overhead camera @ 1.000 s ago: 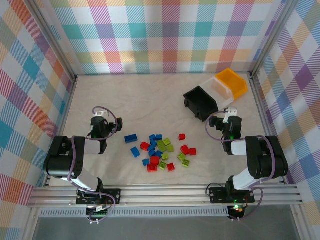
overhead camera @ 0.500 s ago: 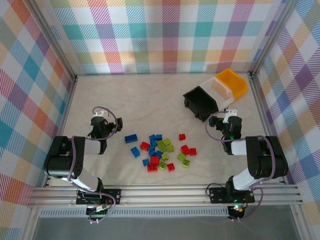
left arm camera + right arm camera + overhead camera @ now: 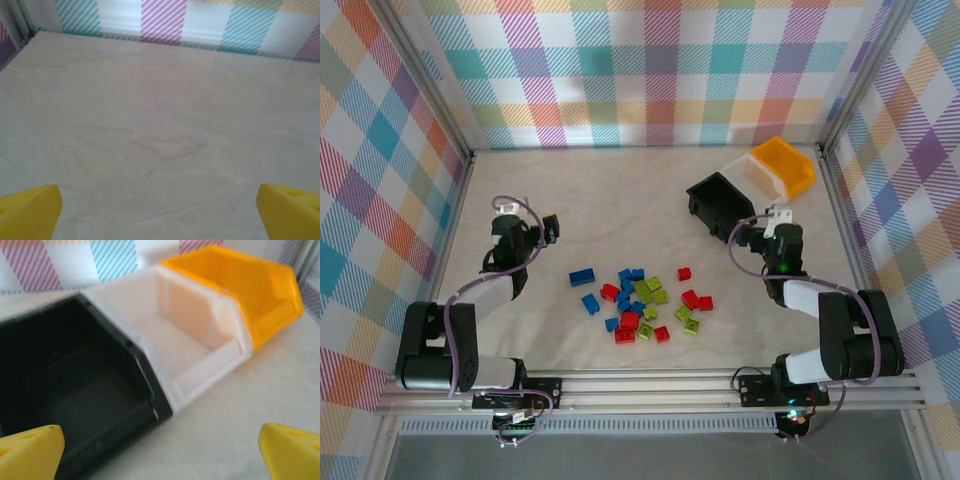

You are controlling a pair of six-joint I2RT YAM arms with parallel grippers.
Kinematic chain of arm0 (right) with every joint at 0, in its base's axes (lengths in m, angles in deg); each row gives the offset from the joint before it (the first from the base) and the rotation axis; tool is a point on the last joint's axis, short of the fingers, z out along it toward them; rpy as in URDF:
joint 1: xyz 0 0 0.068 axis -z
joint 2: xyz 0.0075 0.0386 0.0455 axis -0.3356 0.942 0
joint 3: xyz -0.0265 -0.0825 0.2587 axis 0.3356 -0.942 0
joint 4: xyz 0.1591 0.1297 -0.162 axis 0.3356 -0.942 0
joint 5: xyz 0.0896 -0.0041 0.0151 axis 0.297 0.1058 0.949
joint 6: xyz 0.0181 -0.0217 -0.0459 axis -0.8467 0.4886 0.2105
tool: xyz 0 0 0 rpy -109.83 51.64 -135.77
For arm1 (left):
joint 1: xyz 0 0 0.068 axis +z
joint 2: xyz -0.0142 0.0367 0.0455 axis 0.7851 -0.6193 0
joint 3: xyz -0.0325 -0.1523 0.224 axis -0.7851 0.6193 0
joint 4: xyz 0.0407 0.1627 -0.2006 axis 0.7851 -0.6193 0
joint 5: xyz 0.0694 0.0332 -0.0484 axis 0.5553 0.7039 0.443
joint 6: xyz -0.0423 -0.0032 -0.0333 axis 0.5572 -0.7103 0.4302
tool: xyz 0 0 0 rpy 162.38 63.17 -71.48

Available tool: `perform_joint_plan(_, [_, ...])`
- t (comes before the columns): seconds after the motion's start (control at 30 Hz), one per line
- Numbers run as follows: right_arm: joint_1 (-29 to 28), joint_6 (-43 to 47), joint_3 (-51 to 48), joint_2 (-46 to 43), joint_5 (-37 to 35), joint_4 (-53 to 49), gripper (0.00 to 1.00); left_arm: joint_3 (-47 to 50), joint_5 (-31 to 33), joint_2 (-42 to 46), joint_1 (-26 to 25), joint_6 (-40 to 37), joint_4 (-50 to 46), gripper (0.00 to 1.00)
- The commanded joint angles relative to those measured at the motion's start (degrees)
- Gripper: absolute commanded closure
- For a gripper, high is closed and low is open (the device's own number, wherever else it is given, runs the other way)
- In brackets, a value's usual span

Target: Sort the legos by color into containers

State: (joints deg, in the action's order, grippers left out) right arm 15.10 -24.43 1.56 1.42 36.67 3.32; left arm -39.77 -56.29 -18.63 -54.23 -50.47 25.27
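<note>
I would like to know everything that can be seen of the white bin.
The white bin is a small, open-top rectangular container of smooth, slightly see-through-looking plastic, with a lower front wall. It is empty and stands upright on the table, at the far right side. It is the middle one of a diagonal row: the black bin lies against one side, the orange-yellow bin against the other. Nothing else touches it.

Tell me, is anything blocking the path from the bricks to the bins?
Nothing visible does. Bare table lies between the bricks and the black bin, with the white bin and orange bin beyond it. The right gripper sits by the black bin, off that line.
</note>
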Motion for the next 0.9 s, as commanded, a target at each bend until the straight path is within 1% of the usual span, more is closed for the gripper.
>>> perform_joint_plan(0.0, [-1.97, -0.25, 3.38, -1.39, -9.84, -9.07, 0.0, -2.51, 1.04, 1.84, -0.49, 6.98, -3.16, 0.0])
perform_joint_plan(0.07, [-2.81, -3.28, 5.5, -2.69, -16.41, -13.66, 0.0, -5.27, 0.68, 1.49, -0.43, 12.62, -5.18, 0.0])
perform_joint_plan(0.1, [-2.87, -6.67, 6.13, -3.73, -19.74, -15.29, 0.0, -7.26, 1.48, 1.3, -0.4, 16.51, -7.57, 0.0])
perform_joint_plan(0.13, [-2.76, -9.02, 6.34, -4.92, -20.44, -15.97, 0.0, -9.25, 2.88, 1.09, -0.44, 20.18, -10.81, 0.0])
perform_joint_plan(0.17, [-2.56, -10.77, 6.28, -6.38, -18.96, -15.8, 0.0, -10.97, 4.68, 1.01, -0.45, 24.71, -13.71, 0.0])
perform_joint_plan(0.2, [-2.07, -13.43, 6.13, -7.68, -16.66, -15.43, 0.0, -11.6, 5.1, 1.25, -0.25, 28.67, -15.06, 0.0])
perform_joint_plan(0.23, [-1.55, -17.85, 6.46, -8.92, -14.98, -17.47, 0.0, -10.94, 3.5, 1.75, 0.02, 31.03, -13.65, 0.0])
perform_joint_plan(0.27, [-0.2, -22.26, 7.32, -10.26, -10.24, -20.94, 0.0, -8.87, 0.17, 2.92, 0.34, 32.49, -9.16, 0.0])
perform_joint_plan(0.3, [1.62, -23.87, 8.16, -10.89, -2.99, -22.16, 0.0, -6.33, -2.16, 4.32, 0.47, 33.83, -4.02, 0.0])
perform_joint_plan(0.33, [2.8, -24.69, 9.09, -10.68, 2.16, -22.94, 0.0, -4.45, -3.05, 5.75, 0.48, 35.24, -0.14, 0.0])
perform_joint_plan(0.37, [3.02, -25.34, 10.21, -10.22, 4.12, -24.18, 0.0, -3.5, -2.53, 6.89, 0.43, 37.0, 1.03, 0.0])
perform_joint_plan(0.43, [3.02, -23.04, 12.29, -9.31, 7.28, -25.58, 0.0, -4.42, 0.17, 9.19, 0.44, 41.93, -3.43, 0.0])
perform_joint_plan(0.47, [3.03, -23.45, 12.53, -9.32, 7.8, -25.67, 0.0, -6.36, 1.36, 10.03, 0.47, 45.12, -9.73, 0.0])
perform_joint_plan(0.5, [3.06, -24.3, 13.63, -9.43, 8.1, -28.15, 0.0, -9.71, 3.95, 10.6, 0.61, 48.46, -19.7, 0.0])
perform_joint_plan(0.57, [2.94, -21.61, 16.87, -8.47, 12.43, -32.7, 0.0, -15.23, -0.75, 9.4, 1.44, 42.7, -26.48, 0.0])
perform_joint_plan(0.6, [2.95, -21.63, 18.43, -7.7, 14.73, -34.87, 0.0, -17.56, -2.43, 8.32, 1.41, 41.48, -29.27, 0.0])
perform_joint_plan(0.63, [2.91, -21.47, 19.96, -6.93, 16.7, -37.24, 0.0, -18.66, -4.3, 7.31, 1.39, 41.44, -30.1, 0.0])
perform_joint_plan(0.7, [2.46, -21.22, 22.59, -5.06, 19.63, -40.95, 0.0, -18.69, -8.34, 6.57, 1.3, 41.99, -28.67, 0.0])
perform_joint_plan(0.73, [1.73, -20.85, 24.01, -4.29, 19.3, -43.38, 0.0, -18.07, -9.95, 6.75, 1.07, 42.69, -27.23, 0.0])
perform_joint_plan(0.77, [0.8, -20.33, 25.22, -3.34, 18.02, -45.83, 0.0, -17.68, -10.22, 6.82, 0.72, 43.03, -26.88, 0.0])
perform_joint_plan(0.8, [0.11, -20.27, 26.86, -2.47, 16.73, -48.95, 0.0, -18.16, -10.17, 6.7, 0.28, 42.98, -28.33, 0.0])
perform_joint_plan(0.87, [-0.53, -20.87, 29.03, -1.64, 15.72, -52.86, 0.0, -21.3, -12.05, 5.53, -0.73, 40.03, -33.45, 0.0])
